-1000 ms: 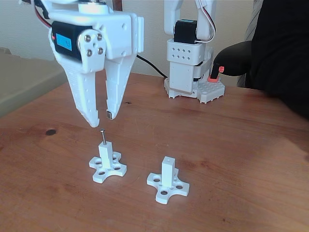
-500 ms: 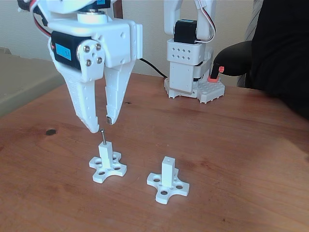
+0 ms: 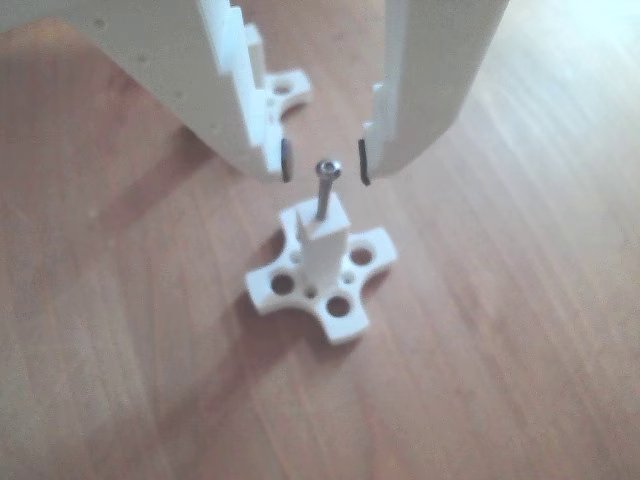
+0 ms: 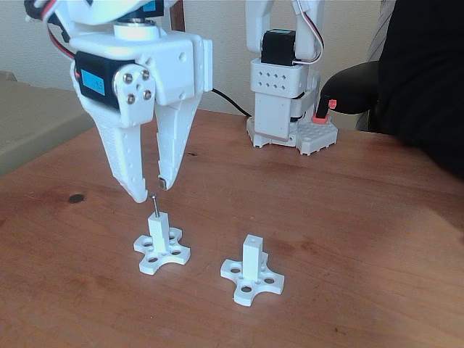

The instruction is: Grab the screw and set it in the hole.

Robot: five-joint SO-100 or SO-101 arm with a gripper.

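Note:
The silver screw (image 4: 154, 205) stands upright in the hole on top of the left white post (image 4: 159, 235). Its head (image 3: 328, 170) and part of its shaft rise above the post (image 3: 322, 250). My gripper (image 4: 151, 190) hangs open just above it, one fingertip on each side of the screw head. In the other view the gripper (image 3: 325, 162) has its dark pads (image 3: 286, 160) level with the head, apart from it. A second white post (image 4: 251, 261) stands to the right with its top hole (image 4: 251, 238) showing.
Another robot arm's white base (image 4: 283, 109) stands at the back of the wooden table (image 4: 362, 217). A person's dark sleeve (image 4: 420, 72) fills the back right. A dark knot (image 4: 75, 198) marks the wood at left.
The open gripper has come down a little, so its fingertips now flank the screw head. Screw and posts have not moved.

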